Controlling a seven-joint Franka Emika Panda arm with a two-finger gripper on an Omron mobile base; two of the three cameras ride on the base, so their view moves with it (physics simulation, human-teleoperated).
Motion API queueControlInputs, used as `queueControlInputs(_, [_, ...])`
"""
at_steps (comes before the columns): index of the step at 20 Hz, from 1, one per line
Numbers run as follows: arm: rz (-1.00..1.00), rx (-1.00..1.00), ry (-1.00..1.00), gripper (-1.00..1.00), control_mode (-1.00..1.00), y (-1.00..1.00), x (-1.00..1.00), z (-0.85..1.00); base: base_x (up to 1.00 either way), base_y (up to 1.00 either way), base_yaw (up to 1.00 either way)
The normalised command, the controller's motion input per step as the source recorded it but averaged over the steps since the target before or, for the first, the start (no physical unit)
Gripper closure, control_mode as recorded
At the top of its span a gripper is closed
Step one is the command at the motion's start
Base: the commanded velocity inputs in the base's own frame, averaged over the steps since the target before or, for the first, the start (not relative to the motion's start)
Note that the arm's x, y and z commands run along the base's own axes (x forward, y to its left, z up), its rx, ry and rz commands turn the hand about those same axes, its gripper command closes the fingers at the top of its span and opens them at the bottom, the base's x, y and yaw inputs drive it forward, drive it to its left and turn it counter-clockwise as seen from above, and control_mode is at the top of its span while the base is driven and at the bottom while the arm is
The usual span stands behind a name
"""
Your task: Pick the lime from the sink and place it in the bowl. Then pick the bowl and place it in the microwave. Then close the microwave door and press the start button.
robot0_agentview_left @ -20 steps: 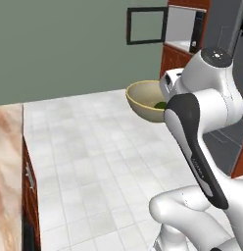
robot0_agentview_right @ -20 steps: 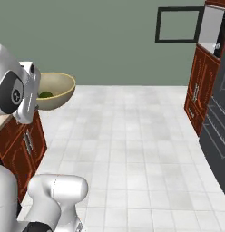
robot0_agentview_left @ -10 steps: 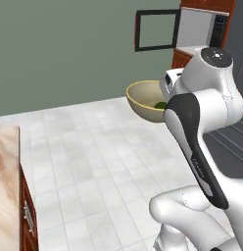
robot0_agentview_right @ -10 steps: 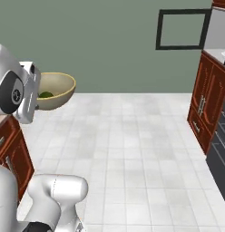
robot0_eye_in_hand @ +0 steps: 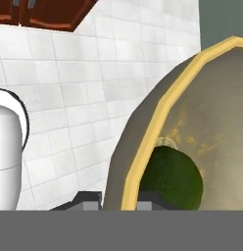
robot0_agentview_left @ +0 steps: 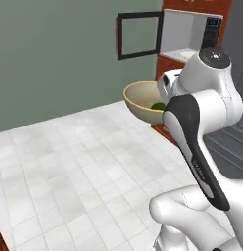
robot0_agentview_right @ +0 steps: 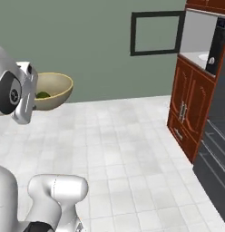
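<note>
Left base view: bowl [robot0_agentview_left: 143, 100] was held aloft over the tiled floor [robot0_agentview_left: 74, 157], lime [robot0_agentview_left: 158, 105] inside, microwave [robot0_agentview_left: 189, 29] open behind.
Right base view: bowl [robot0_agentview_right: 53, 89] beside the arm [robot0_agentview_right: 14, 93].
Hand view: gripper [robot0_eye_in_hand: 119, 203] fingers clamped the bowl [robot0_eye_in_hand: 143, 147] rim.

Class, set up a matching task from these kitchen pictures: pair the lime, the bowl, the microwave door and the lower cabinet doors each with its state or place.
Things:
1. small dark green lime
2. wide olive-tan bowl with a yellowish rim
3. black-framed microwave door
4. reddish-brown wooden cabinet doors

States:
A. swung open
B. held up by the gripper
C. lying inside the bowl
D. shut, below the microwave

Pairs: 1-C, 2-B, 3-A, 4-D
</note>
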Motion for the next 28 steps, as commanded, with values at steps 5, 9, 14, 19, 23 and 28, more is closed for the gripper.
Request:
queueControlInputs(5, [0.0,0.0,0.0,1.0,1.0,0.0,0.0,0.0,0.59,0.0,-0.75])
queueControlInputs(9, [0.0,0.0,0.0,1.0,1.0,0.0,0.0,0.0,0.67,0.0,-0.72])
queueControlInputs(14, [0.0,0.0,0.0,1.0,1.0,0.0,0.0,0.0,0.88,0.0,-0.64])
queueControlInputs(19, [0.0,0.0,0.0,1.0,1.0,0.0,0.0,0.0,0.93,0.26,-0.58])
queueControlInputs(23, [0.0,0.0,0.0,1.0,1.0,0.0,0.0,0.0,0.37,0.95,-0.59])
queueControlInputs(28, [0.0,0.0,0.0,1.0,1.0,0.0,0.0,0.0,-0.02,0.97,-0.35])
